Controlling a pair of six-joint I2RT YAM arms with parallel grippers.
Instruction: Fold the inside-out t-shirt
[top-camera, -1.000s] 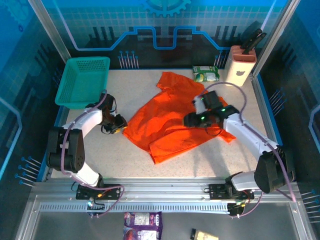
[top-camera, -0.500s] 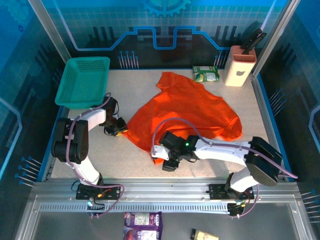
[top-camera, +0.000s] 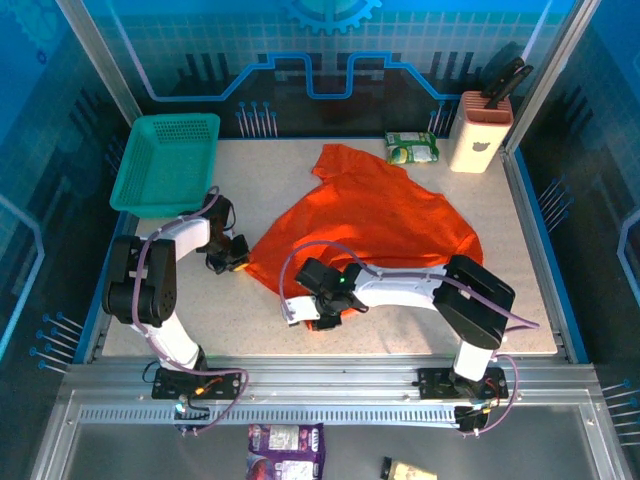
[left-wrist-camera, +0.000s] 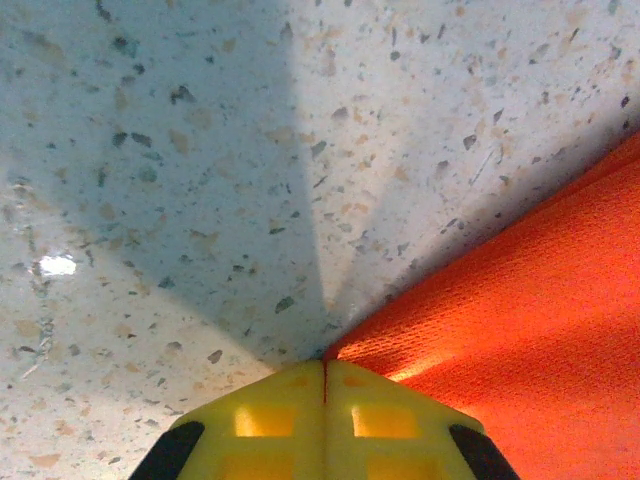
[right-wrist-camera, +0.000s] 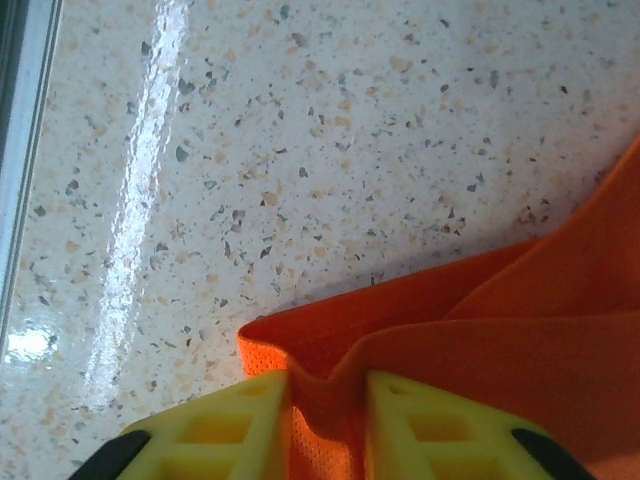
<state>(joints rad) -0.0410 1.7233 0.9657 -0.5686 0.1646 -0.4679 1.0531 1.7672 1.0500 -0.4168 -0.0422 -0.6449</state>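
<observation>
The bright orange inside-out t-shirt (top-camera: 380, 215) lies spread and wrinkly across the middle of the table. My left gripper (top-camera: 229, 256) sits low at its left corner. In the left wrist view the yellow fingers (left-wrist-camera: 400, 415) are pressed together, a thin sliver of the t-shirt (left-wrist-camera: 520, 300) pinched at the left gripper's (left-wrist-camera: 325, 365) tip. My right gripper (top-camera: 305, 310) is at the shirt's near-left corner, its arm reaching across the front hem. In the right wrist view a fold of the t-shirt (right-wrist-camera: 480, 350) bunches between the right gripper's (right-wrist-camera: 328, 385) fingers (right-wrist-camera: 240, 420).
A teal mesh basket (top-camera: 167, 160) stands at the back left. At the back right are a green-and-white packet (top-camera: 412, 148) and a pink knife block (top-camera: 478, 130). Bare speckled tabletop (top-camera: 180, 320) lies left of and in front of the shirt.
The right arm swung from the shirt's right side to the near-left, and its gripper now holds the lower corner. The shirt's folded-over part has opened flatter. The left gripper barely moved.
</observation>
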